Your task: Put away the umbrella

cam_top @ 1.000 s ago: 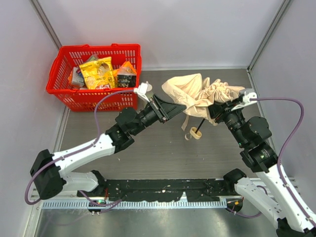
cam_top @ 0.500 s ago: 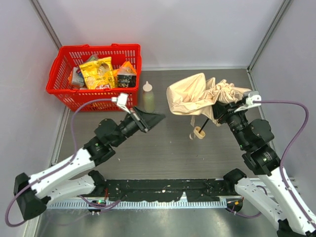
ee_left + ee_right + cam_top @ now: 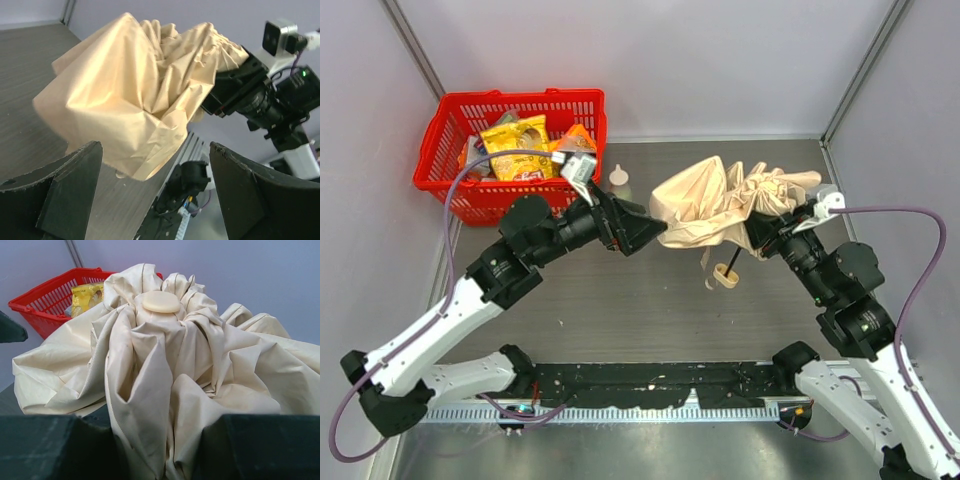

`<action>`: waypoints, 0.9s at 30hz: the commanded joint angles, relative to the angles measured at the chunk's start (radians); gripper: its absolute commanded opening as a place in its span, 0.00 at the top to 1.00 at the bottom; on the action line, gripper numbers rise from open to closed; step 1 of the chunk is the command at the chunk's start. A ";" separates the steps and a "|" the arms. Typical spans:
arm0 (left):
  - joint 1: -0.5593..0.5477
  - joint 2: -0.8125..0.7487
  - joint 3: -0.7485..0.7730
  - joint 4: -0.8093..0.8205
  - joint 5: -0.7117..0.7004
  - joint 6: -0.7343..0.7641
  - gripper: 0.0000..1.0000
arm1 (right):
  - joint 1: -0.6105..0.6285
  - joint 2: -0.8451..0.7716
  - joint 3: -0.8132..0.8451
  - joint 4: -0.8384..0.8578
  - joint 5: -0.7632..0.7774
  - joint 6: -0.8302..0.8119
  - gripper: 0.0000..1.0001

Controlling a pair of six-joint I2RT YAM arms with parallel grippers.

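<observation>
The umbrella [image 3: 715, 200] is a crumpled bundle of cream fabric held above the table at the right middle. Its thin black shaft [image 3: 734, 252] hangs down to a pale knob handle [image 3: 726, 276]. My right gripper [image 3: 761, 234] is shut on the fabric [image 3: 165, 390], which bulges between its dark fingers [image 3: 50, 447]; the round top cap [image 3: 161, 301] shows above. My left gripper [image 3: 646, 231] stands open just left of the fabric's lower edge. In the left wrist view the fabric [image 3: 130, 95] hangs just ahead of the wide gap, and nothing lies between the fingers [image 3: 70, 192].
A red basket [image 3: 451, 190] with snack packets [image 3: 517, 146] stands at the back left. A pale squeeze bottle [image 3: 619, 180] stands beside it, partly behind my left gripper. Grey walls close in the table on three sides.
My left gripper pulled back from the fabric toward the near left, then swung forward again to its left edge, its jaws now wide open. The right gripper kept its hold and the umbrella shifted slightly.
</observation>
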 commanded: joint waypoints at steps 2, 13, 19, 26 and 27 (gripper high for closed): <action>-0.092 0.089 0.194 -0.260 0.032 0.419 0.10 | -0.001 0.029 0.070 0.058 -0.085 -0.018 0.99; -0.258 0.279 0.350 -0.432 -0.138 0.609 0.26 | -0.001 0.041 0.083 0.055 -0.113 -0.010 0.99; -0.263 0.258 0.327 -0.377 -0.283 0.610 0.59 | -0.002 0.028 0.084 0.036 -0.131 -0.014 0.99; -0.261 0.249 0.310 -0.319 -0.293 0.595 0.92 | -0.001 0.014 0.078 0.029 -0.156 -0.007 0.99; -0.261 0.250 0.310 -0.317 -0.284 0.598 0.98 | -0.001 0.014 0.078 0.033 -0.165 -0.004 0.99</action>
